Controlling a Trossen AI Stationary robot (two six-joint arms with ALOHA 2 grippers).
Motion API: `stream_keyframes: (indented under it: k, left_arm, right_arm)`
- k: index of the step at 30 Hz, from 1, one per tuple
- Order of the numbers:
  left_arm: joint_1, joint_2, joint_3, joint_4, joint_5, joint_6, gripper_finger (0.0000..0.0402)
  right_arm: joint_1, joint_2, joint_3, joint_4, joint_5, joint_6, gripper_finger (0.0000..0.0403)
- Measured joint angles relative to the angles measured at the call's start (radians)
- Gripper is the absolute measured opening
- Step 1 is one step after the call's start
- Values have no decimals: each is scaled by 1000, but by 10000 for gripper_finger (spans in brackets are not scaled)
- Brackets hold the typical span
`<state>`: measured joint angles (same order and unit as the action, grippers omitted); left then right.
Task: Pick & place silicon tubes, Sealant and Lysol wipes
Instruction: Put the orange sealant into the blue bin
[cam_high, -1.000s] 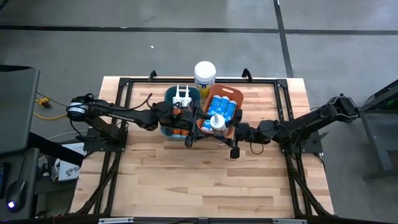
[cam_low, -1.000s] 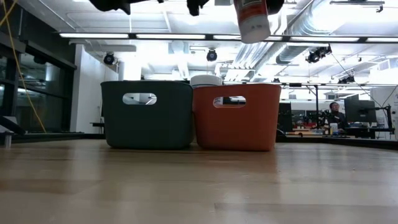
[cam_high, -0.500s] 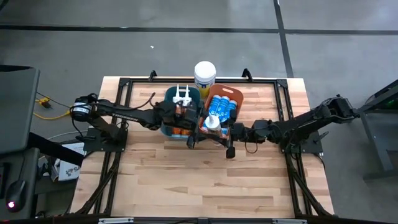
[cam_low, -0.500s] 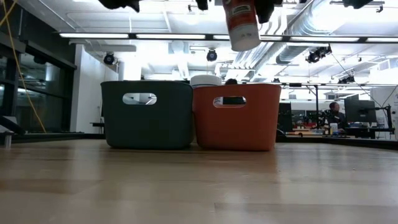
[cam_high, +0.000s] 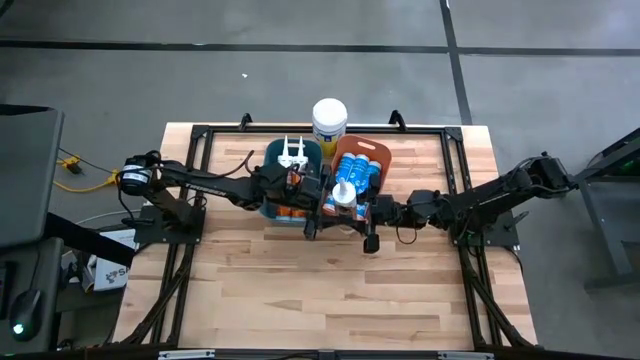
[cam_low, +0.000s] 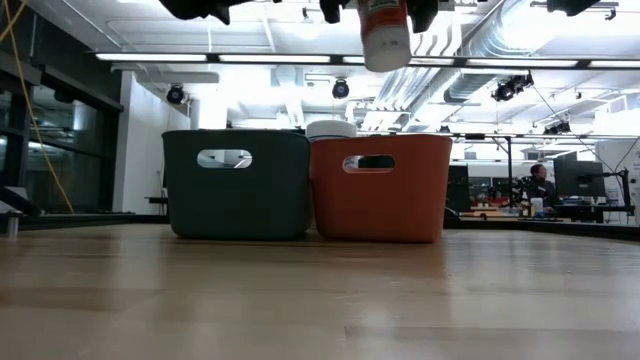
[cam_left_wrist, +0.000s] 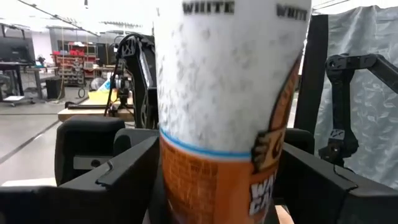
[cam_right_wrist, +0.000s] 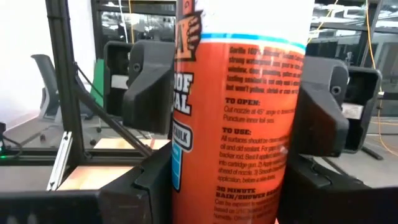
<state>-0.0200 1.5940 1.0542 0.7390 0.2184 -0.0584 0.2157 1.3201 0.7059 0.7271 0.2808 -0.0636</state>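
A sealant tube (cam_high: 345, 194), white with an orange label, hangs upright above the near rims of the two bins; the low view shows its lower end (cam_low: 385, 40). My right gripper (cam_high: 362, 208) comes from the right and is shut on it. From the left, my left gripper (cam_high: 328, 203) stands open, one finger on either side of the same tube (cam_left_wrist: 224, 124). The Lysol wipes (cam_high: 329, 120) stand on the table behind the bins. Blue tubes (cam_high: 362, 170) lie in the orange bin (cam_high: 385, 160). Nozzle-tipped tubes (cam_high: 293, 153) stand in the dark bin (cam_high: 270, 160). My left gripper's fingers (cam_left_wrist: 106, 180) flank the tube level from the table's left; whether they touch it I cannot tell. My right gripper pinches the tube's orange-labelled body (cam_right_wrist: 186, 168) between its two fingers, coming level from the table's right. The tube stands upright, lifted clear above the bins.
The two bins stand side by side at the table's far middle, dark (cam_low: 238, 185) on the left and orange (cam_low: 380, 188) on the right. A black frame (cam_high: 450, 150) runs around the tabletop. Bare wood (cam_high: 320, 290) lies on the near side. A person (cam_low: 540, 180) sits far off in the room.
The tube in my right gripper has shifted a little toward the table's left, in between my left gripper's fingers, and its tilt has straightened to upright. No gripper has opened or shut.
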Motion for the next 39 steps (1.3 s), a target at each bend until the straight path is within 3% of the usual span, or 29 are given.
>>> stream_keyframes:
  k: [20,39]
  left_arm:
    - [-1,-1,0,-35,-93,-74,294]
    - [0,-1,0,-37,-106,-70,294]
  right_arm:
    - [-1,0,0,-13,1,-5,196]
    - [-40,39,0,-3,-49,6,196]
